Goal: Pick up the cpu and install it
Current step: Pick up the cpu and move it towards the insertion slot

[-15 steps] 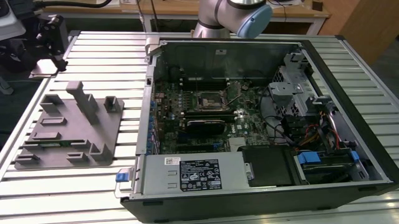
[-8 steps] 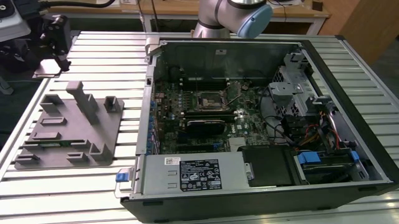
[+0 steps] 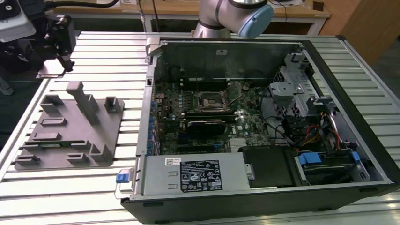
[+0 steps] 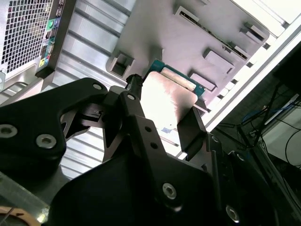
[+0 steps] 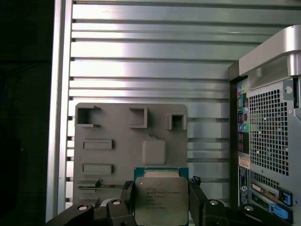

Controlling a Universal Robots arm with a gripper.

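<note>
The cpu (image 5: 161, 200) is a flat square chip with a silver top and a thin green rim. My gripper (image 5: 161, 203) is shut on it, with a black finger (image 5: 128, 195) against each side. In the second wrist view the cpu (image 4: 165, 99) hangs in the gripper (image 4: 162, 113) above the grey tray (image 4: 197, 33). In the exterior view the gripper (image 3: 57, 64) hangs past the far end of the tray (image 3: 69, 136), at that view's far left, with the cpu (image 3: 51, 71) under it. The motherboard's square socket (image 3: 208, 99) sits inside the open computer case (image 3: 262, 122), well away from the gripper.
The grey tray (image 5: 117, 127) carries raised blocks and empty pockets. The case's rear panel (image 5: 268, 136) stands beside it. The slatted metal table (image 3: 112, 51) lies under everything. The arm's base (image 3: 231, 14) stands behind the case. Cables, a drive bay and a power supply (image 3: 194, 176) crowd the case.
</note>
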